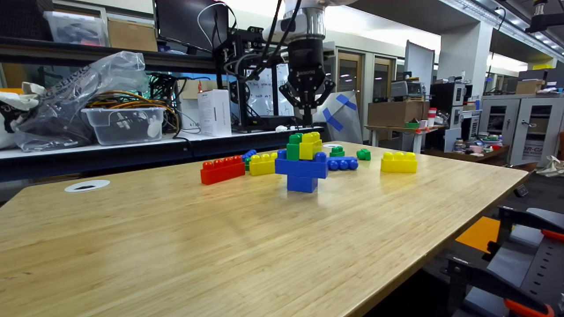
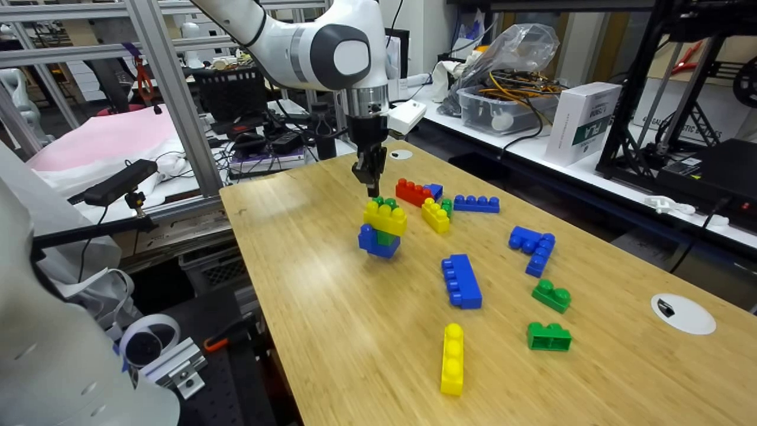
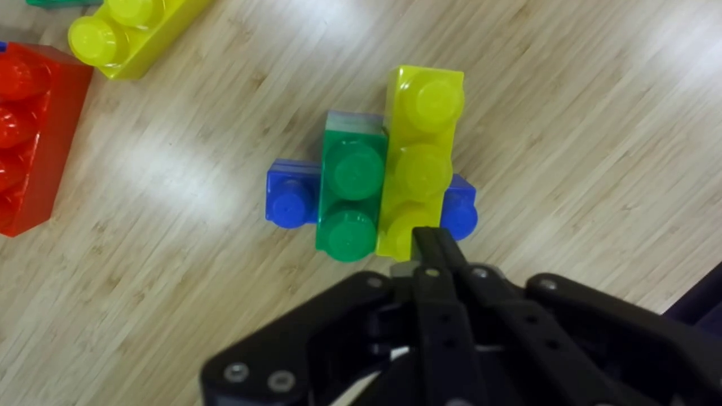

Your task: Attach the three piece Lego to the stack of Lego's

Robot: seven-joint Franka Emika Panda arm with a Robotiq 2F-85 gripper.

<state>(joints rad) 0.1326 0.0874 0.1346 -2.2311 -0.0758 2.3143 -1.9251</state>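
With the yellow brick [image 2: 384,218] atop the stack [image 1: 301,168] beside the green studs [image 3: 355,170], the gripper [image 3: 433,232], fingers pressed together on nothing, should probably centre over the brick's middle stud [image 3: 424,169] and push straight down, since leaning on one end could lever it loose.

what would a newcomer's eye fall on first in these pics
Probably the tall blue-based stack on the wooden table, with a green brick and the yellow three-stud piece side by side at its top. Next comes the dark tool, jaws shut, hanging above that stack in both exterior views. The red brick also stands out, at the left edge of the wrist view.
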